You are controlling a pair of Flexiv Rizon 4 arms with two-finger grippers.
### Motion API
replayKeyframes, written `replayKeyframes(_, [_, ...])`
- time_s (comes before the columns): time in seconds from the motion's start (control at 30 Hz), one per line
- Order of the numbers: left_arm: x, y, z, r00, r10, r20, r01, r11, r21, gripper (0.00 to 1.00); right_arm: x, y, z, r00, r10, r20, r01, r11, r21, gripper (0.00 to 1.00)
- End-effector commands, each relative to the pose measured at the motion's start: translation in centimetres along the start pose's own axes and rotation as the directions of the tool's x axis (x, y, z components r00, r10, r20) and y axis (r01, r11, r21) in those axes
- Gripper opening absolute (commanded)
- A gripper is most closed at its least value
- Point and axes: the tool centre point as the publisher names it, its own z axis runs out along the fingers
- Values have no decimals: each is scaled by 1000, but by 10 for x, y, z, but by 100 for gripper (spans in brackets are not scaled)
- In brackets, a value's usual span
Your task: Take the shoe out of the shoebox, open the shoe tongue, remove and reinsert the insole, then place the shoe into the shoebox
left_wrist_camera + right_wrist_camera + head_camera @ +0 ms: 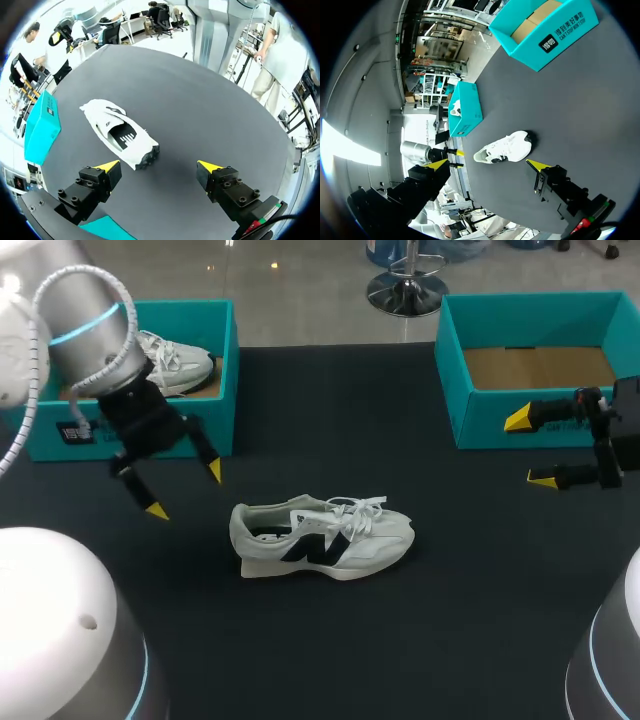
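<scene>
A white shoe (320,538) with a black side mark lies on its sole in the middle of the black table, toe to the right, heel to the left. My left gripper (185,490) hangs open just left of the heel, above the table and holding nothing. In the left wrist view the shoe (120,135) lies ahead of the open left gripper (159,167), its heel nearest. My right gripper (530,449) stands open at the right edge, in front of the right shoebox (470,415), far from the shoe. From the right wrist the shoe (502,148) shows ahead of that gripper (488,164).
A teal shoebox (215,380) at the back left holds a second white shoe (175,362). The teal box at the back right shows a bare cardboard floor. Black table surface (450,620) stretches in front of the shoe.
</scene>
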Motion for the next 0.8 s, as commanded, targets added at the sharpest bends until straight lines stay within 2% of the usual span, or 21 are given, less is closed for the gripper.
replayKeyframes(0.03, [13, -3, 1, 826, -456, 331, 239, 816, 527, 100, 0, -1, 0, 1000, 1, 3, -1, 1000, -3, 100])
replayKeyframes(0.13, [17, -11, 4, 800, -491, 345, 235, 785, 573, 100, 0, -1, 0, 1000, 1, 3, -1, 1000, -3, 100])
replayKeyframes(0.2, [19, -15, 6, 736, -568, 369, 247, 732, 634, 100, 0, -1, 0, 1000, 1, 3, -1, 1000, -3, 100])
replayKeyframes(0.37, [27, -17, 22, 573, -698, 430, 262, 653, 711, 100, 0, -1, 0, 1000, 1, 3, -1, 1000, -3, 100])
replayKeyframes(0.8, [27, -17, 22, 573, -698, 430, 262, 653, 711, 100, 0, -1, 0, 1000, 1, 3, -1, 1000, -3, 100])
